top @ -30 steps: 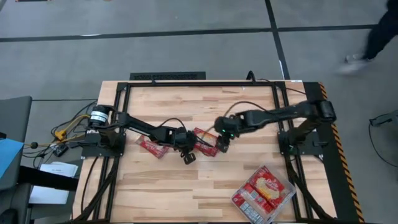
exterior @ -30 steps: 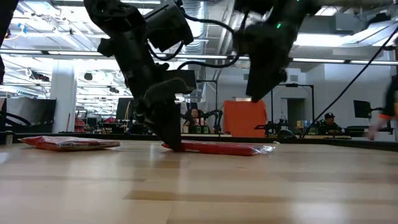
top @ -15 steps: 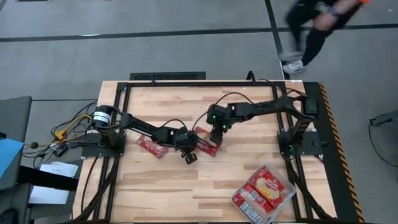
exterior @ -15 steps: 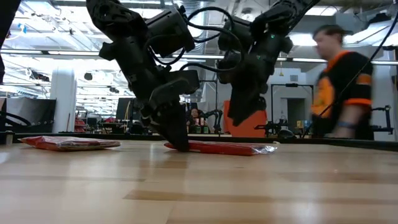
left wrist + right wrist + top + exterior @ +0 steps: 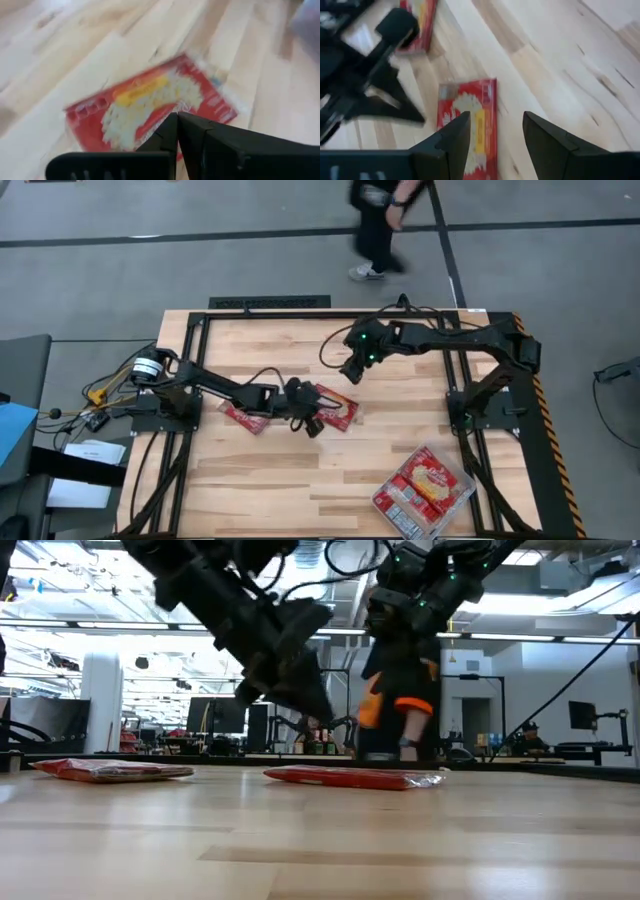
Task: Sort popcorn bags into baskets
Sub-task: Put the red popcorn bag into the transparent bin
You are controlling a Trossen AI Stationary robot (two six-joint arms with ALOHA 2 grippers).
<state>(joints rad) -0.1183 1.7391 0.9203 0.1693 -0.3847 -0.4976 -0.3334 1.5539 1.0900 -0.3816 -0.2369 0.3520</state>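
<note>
Lying flat at mid-bench: one popcorn bag (image 5: 336,408), red with a cream picture, also seen in the low view (image 5: 352,777). A second popcorn bag (image 5: 245,417) lies just left of it, partly under the left arm.

Left end effector (image 5: 312,423): at the middle bag's left edge, fingers closed together and empty in its wrist view (image 5: 176,131), raised clear of the bench (image 5: 250,480) in the low view.

Right end effector (image 5: 350,370): above the bench beyond the middle bag, fingers spread apart (image 5: 492,132), holding nothing.

Clear basket (image 5: 385,502): near the bench's front right corner, holding a stack of popcorn bags (image 5: 424,485).

Person (image 5: 380,220): on the floor beyond the bench.
</note>
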